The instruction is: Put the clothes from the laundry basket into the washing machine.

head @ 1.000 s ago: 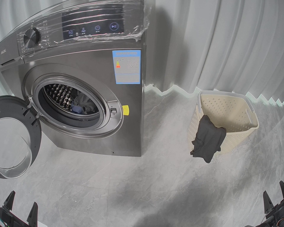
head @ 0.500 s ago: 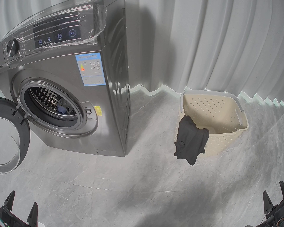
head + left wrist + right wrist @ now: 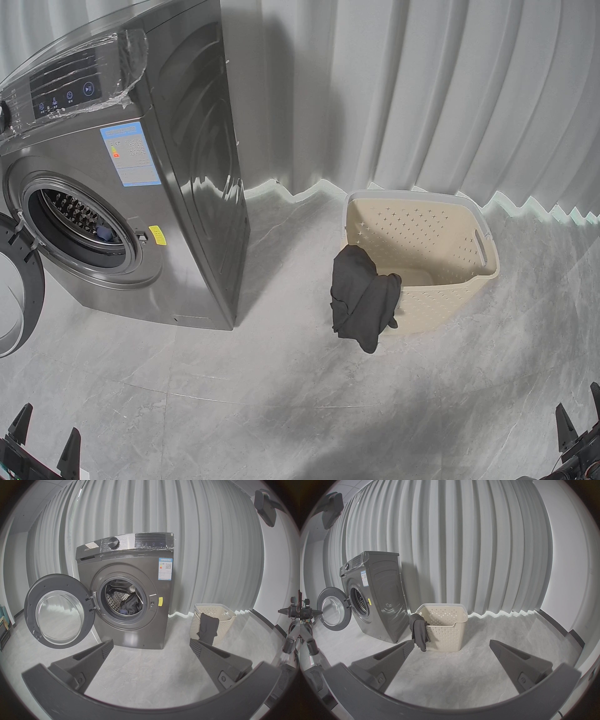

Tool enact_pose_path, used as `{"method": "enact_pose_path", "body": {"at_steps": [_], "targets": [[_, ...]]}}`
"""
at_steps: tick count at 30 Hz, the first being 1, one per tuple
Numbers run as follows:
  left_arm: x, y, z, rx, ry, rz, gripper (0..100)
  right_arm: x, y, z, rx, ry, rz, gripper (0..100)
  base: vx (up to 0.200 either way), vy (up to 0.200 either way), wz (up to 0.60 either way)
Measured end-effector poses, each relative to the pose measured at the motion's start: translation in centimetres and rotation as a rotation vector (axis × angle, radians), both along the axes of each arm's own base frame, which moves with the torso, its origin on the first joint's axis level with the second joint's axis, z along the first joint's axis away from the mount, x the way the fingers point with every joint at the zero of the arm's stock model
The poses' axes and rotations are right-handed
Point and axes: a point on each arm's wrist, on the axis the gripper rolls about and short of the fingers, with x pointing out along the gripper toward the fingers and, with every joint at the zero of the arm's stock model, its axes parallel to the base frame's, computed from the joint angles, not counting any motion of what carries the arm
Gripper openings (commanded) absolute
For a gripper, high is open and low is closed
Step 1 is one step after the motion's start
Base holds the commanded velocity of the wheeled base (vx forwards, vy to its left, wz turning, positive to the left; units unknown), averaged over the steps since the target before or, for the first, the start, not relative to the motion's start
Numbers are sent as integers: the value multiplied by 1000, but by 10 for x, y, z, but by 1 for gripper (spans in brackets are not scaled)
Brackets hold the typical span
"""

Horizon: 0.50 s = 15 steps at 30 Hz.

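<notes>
Task partly done: clothes (image 3: 131, 603) lay inside the open washing machine (image 3: 181, 187), one dark garment (image 3: 362, 297) hung over the laundry basket (image 3: 412, 195) rim, yet to be moved; left gripper (image 3: 150, 642) and right gripper (image 3: 451, 642) stood spread apart, empty, well away.

You see a dark garment (image 3: 364, 297) draped over the laundry basket (image 3: 437, 199) rim. The washing machine (image 3: 181, 156) stands to its left, door (image 3: 19, 300) open.
</notes>
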Motion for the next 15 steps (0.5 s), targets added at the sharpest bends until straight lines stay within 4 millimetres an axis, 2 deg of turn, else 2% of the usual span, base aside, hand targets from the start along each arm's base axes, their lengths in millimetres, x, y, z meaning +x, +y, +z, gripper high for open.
{"method": "enact_pose_path", "body": {"at_steps": [4, 10, 15], "targets": [[0, 0, 0, -2, 0, -1, 100, 0, 0, 0, 0, 0, 1, 100, 0, 0, 0], [0, 0, 0, 0, -1, -1, 100, 0, 0, 0, 8, 0, -1, 100, 200, 0, 0], [0, 0, 0, -1, 0, 0, 100, 0, 0, 2, 11, -21, 2, 100, 0, 0, 0]]}}
